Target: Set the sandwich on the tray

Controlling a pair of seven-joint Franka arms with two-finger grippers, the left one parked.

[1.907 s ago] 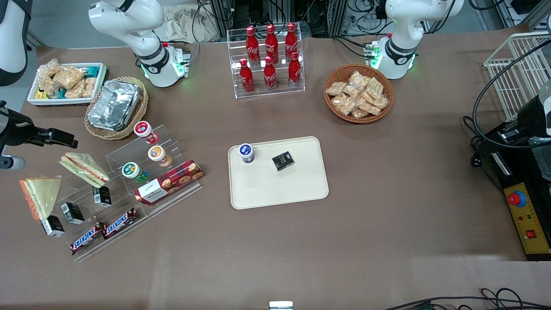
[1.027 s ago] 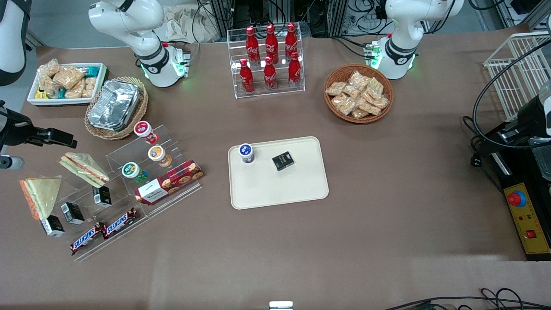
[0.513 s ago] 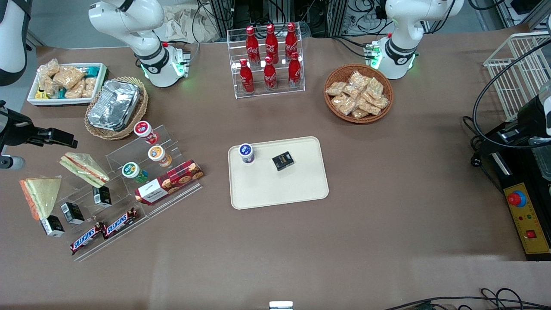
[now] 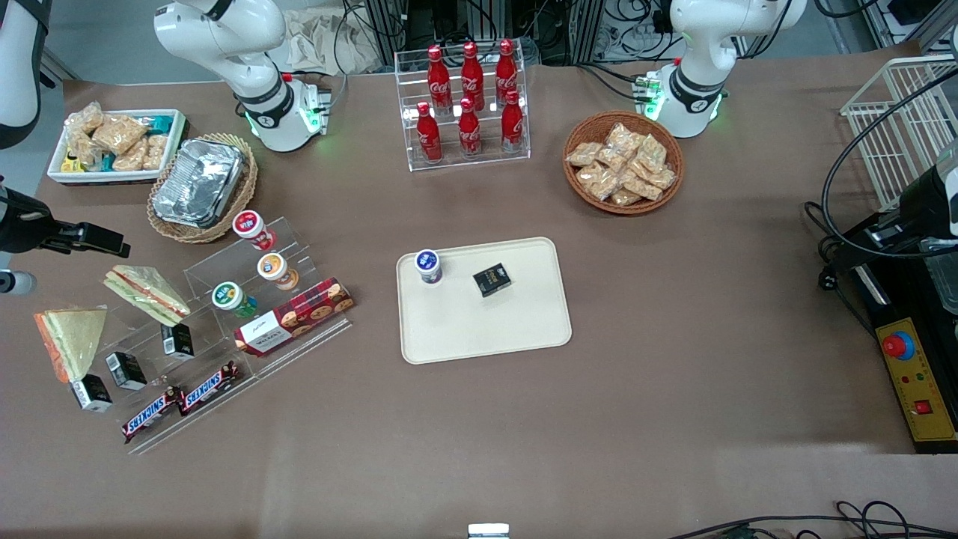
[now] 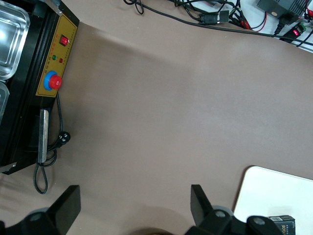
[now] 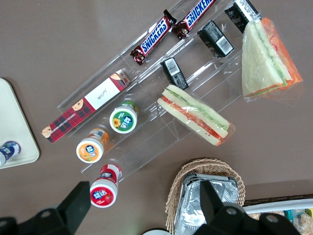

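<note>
Held high over the working arm's end of the desk, the gripper (image 6: 139, 208) is seen with fingers spread wide and nothing between them. Well apart from it, the sandwich (image 4: 69, 340) (image 6: 268, 58) is propped on the clear display stand (image 4: 247, 299); the tray (image 4: 524, 329) sits mid-desk.

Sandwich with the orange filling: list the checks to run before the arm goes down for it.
1. Sandwich uncovered, nothing on top of it: ok.
2. Gripper open: ok.
3. Gripper above the sandwich: not ok; it hovers near the foil basket.
4. Red-striped sandwich apart from the target: ok.
5. Tray has bare room: ok; cup and black box sit on the part farther from the front camera.
6. Wrap firm enough to pinch: cannot tell.
</note>
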